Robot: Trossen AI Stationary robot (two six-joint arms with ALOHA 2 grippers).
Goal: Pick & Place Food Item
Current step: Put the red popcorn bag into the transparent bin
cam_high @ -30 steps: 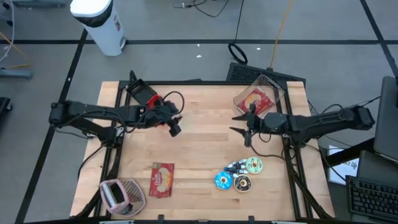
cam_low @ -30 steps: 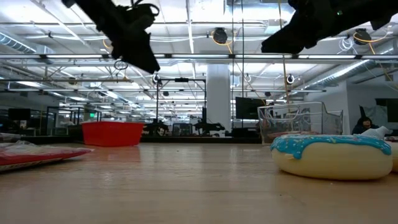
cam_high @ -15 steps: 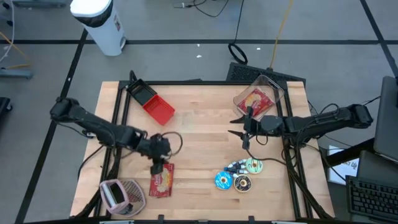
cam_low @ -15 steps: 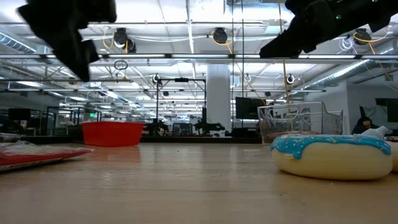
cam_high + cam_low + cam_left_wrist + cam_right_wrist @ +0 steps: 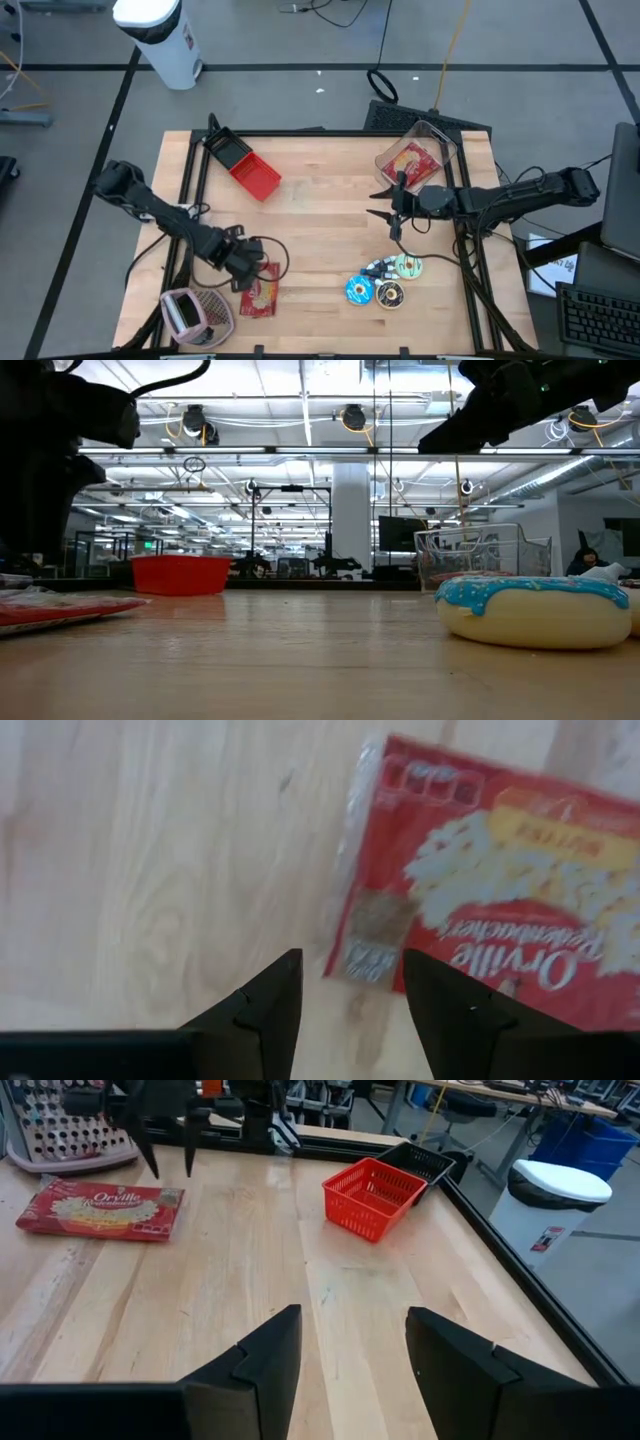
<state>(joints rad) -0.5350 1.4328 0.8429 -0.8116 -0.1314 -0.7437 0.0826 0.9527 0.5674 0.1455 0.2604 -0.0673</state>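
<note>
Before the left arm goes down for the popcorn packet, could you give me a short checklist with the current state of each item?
1. Left gripper open: ok, its fingers stand apart with nothing between them.
2. Left gripper lined up on the popcorn packet: ok, it hangs over the packet's near edge in the left wrist view.
3. Packet lying flat and free on the table: ok, nothing rests on it; the pink basket sits beside it.
4. Contact with the packet: not yet, the left gripper is still above it.
5. Right gripper out of the way: ok, open, hanging by the clear bin.
6. Red basket free to receive: ok, it looks empty.
</note>
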